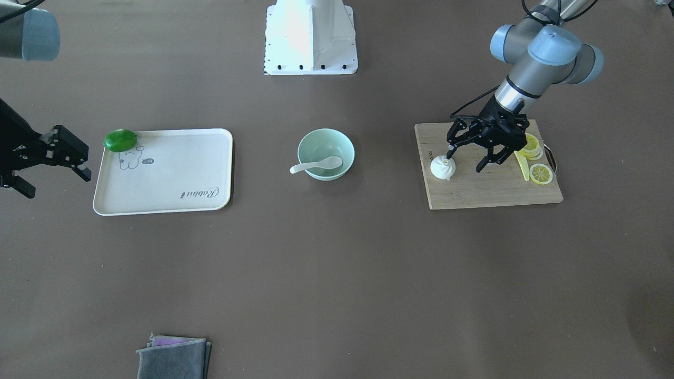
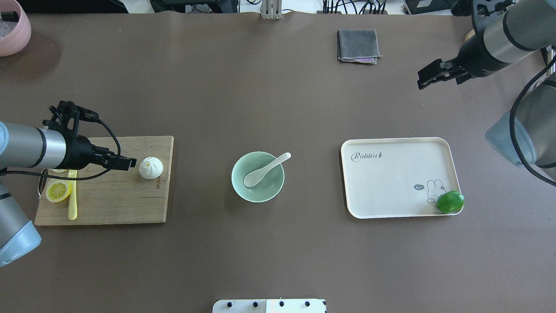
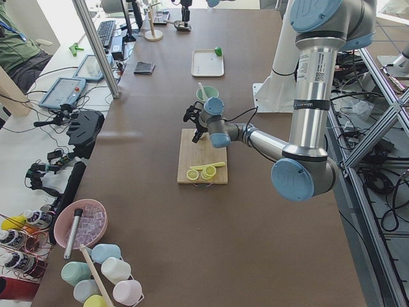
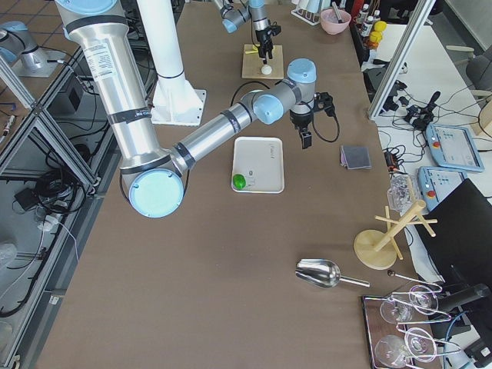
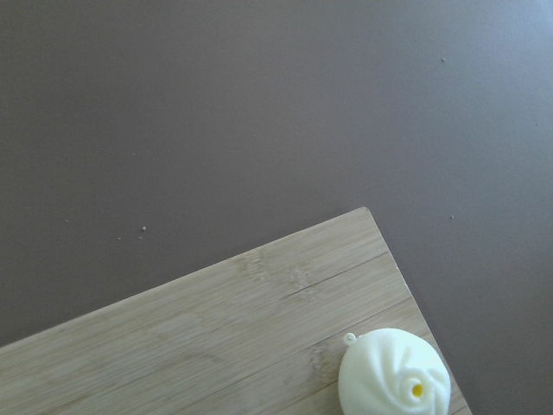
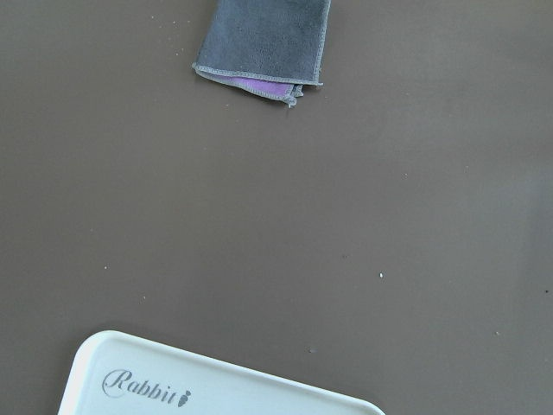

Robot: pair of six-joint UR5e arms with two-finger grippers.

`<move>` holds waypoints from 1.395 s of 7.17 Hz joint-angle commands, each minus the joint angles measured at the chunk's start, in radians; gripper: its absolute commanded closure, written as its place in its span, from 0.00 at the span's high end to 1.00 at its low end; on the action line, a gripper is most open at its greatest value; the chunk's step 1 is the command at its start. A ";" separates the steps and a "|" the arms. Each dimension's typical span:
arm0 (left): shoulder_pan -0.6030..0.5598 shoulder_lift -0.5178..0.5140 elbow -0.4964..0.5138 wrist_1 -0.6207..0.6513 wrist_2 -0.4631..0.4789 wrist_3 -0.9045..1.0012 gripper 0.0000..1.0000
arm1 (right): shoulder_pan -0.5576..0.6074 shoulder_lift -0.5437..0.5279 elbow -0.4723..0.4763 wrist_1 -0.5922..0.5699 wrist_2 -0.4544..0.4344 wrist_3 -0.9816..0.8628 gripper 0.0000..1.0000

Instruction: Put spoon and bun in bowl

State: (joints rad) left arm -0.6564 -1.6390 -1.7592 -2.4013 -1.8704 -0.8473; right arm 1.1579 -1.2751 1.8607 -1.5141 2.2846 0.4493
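Brown matte sheeting is covering the table [image 2: 278, 261], flat and lightly speckled, with the white base plate [image 2: 269, 306] sitting at its near edge. Moving outward, a pale bamboo board [image 2: 108, 200] is lying on the robot's left, carrying a thin yellow knife [image 2: 72, 204] and glossy lemon slices [image 2: 58, 191]. The bun [image 2: 150, 168] is resting near the board's corner that faces the bowl. It is small, round, white and smooth-skinned, with pleats twisting to a yellow-dotted tip. The left gripper [image 1: 464, 163] is hovering low over the board with jaws spread and nothing between them; one fingertip is sitting at or just over the bun and the other is standing clear. At mid-table the mint bowl [image 2: 266, 192], plain and glazed, is already holding the spoon [image 2: 260, 171]. The spoon's deep white scoop is lying inside and its short handle is leaning over the rim. On the robot's right a cream tray [image 2: 391, 182] with rounded corners is bearing a green lime [image 2: 450, 202] at one corner. Farther out, the right gripper [image 1: 55, 184] is hanging well apart from the tray, jaws spread and empty. A folded grey cloth [image 2: 358, 45] is lying farthest off. Judgement: the spoon half is looking done and the bun pick is in hand. The next move is calling for centring the jaws astride the bun, descending and closing gently. Its domed, slick surface is likely to squirt sideways under an off-centre pinch.
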 commanded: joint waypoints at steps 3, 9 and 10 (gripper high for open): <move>0.064 -0.027 0.004 0.001 0.080 -0.029 0.37 | 0.111 -0.017 -0.083 0.000 0.096 -0.182 1.00; 0.084 -0.183 -0.031 0.022 0.206 -0.189 0.00 | 0.299 -0.136 -0.153 -0.001 0.159 -0.455 1.00; 0.137 -0.244 -0.020 0.024 0.214 -0.269 0.00 | 0.340 -0.208 -0.149 0.002 0.170 -0.515 1.00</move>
State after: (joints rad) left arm -0.5639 -1.8106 -1.7872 -2.3827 -1.6634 -1.0271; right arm 1.4430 -1.4101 1.7192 -1.5152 2.4392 0.0133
